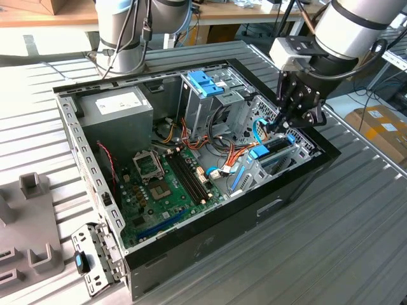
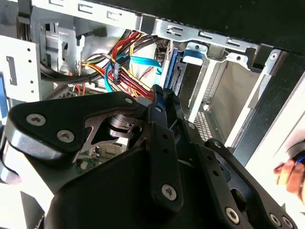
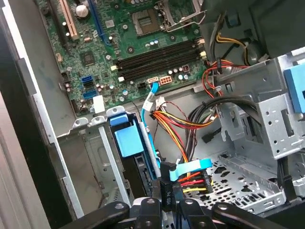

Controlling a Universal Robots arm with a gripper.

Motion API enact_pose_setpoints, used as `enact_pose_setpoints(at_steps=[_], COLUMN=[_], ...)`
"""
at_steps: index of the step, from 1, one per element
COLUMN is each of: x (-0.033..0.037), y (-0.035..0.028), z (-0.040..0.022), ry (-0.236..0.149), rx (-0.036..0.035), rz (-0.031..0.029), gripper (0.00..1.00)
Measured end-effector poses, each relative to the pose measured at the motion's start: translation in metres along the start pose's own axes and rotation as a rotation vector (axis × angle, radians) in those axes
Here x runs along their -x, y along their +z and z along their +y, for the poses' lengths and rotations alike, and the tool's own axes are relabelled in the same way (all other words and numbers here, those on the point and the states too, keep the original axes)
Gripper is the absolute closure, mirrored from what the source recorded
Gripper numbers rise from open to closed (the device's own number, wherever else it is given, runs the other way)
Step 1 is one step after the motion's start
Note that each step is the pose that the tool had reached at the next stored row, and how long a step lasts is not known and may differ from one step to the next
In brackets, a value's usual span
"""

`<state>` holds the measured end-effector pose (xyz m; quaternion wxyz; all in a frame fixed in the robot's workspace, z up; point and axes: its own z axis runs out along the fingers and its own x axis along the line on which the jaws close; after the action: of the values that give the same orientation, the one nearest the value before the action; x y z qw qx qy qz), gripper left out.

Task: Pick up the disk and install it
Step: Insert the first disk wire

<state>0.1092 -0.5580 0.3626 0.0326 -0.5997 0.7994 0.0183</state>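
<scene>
In the corner of the case (image 1: 191,254) at the exterior view's right, my hand (image 1: 277,129) is hanging low inside the opening, just above the drive cage (image 1: 299,152). The disk (image 1: 262,152) is sitting on edge in that cage; in the first wrist view I am seeing its blue tab and rail (image 3: 127,140) standing up between the cage walls, with an empty slot next to it.

In the second wrist view the hand (image 2: 160,95) is showing its fingers (image 2: 164,126) drawn close together into one narrow bar, their tips just beside the disk's blue rail (image 2: 172,71). I am making out the flat blue cable running into them, so I am reading the hand as most likely holding that cable's connector, though the connector is mostly hidden there.

I am judging the pick-up as finished and the install as the step in hand: the disk is already in its slot, and I cannot tell whether it is fully home.

The bundle of cables (image 3: 183,121) is lying close by, and the flat blue cable (image 3: 193,167) is running into the fingertips. Any further move here is calling for a straight, gentle path along the rails, keeping clear of the other cables and the cage edge.
</scene>
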Motion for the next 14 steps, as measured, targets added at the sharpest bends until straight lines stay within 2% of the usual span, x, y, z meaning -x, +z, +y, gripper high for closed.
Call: enact_pose_setpoints(at_steps=[2,5,7,10,14], x=[-0.0001,-0.0002,-0.0001,0.0001,0.0017], y=[0.0011,0.0023,0.003,0.004,0.0057], z=[0.0,-0.0001,-0.0002,-0.0013,-0.0072], ry=[-0.046,-0.096,-0.128,-0.167,-0.206], rx=[0.0002,0.0011,0.0023,0.0042,0.0073], rz=[0.0105,0.0193,0.0225,0.0239,0.0235], gripper=[0.8,0.8,0.8,0.8,0.8])
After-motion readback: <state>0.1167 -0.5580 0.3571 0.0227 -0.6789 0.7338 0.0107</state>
